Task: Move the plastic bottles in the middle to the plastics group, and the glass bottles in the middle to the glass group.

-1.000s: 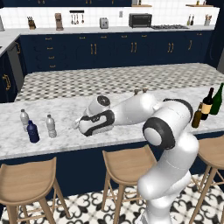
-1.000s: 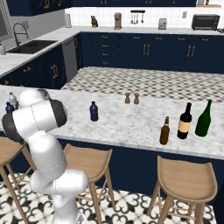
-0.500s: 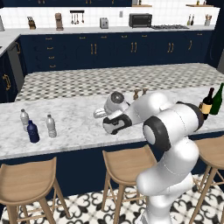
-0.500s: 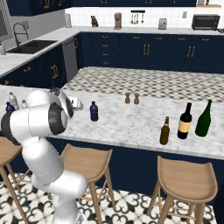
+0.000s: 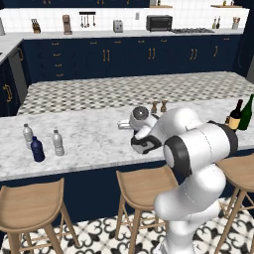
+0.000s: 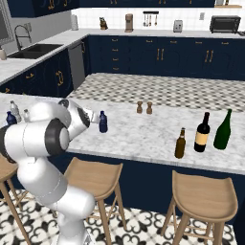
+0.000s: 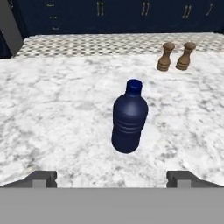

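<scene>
The arm is swinging back from the plastics group (image 5: 42,144) toward the navy bottle (image 7: 129,119) standing mid-desk (image 7: 57,109), jaws spread wide and empty, lining up the next pickup.

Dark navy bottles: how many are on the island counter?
2. One navy bottle stands at the counter's left end among two clear bottles; the other navy bottle stands mid-counter before the end effector. The arm may hide more.
</scene>
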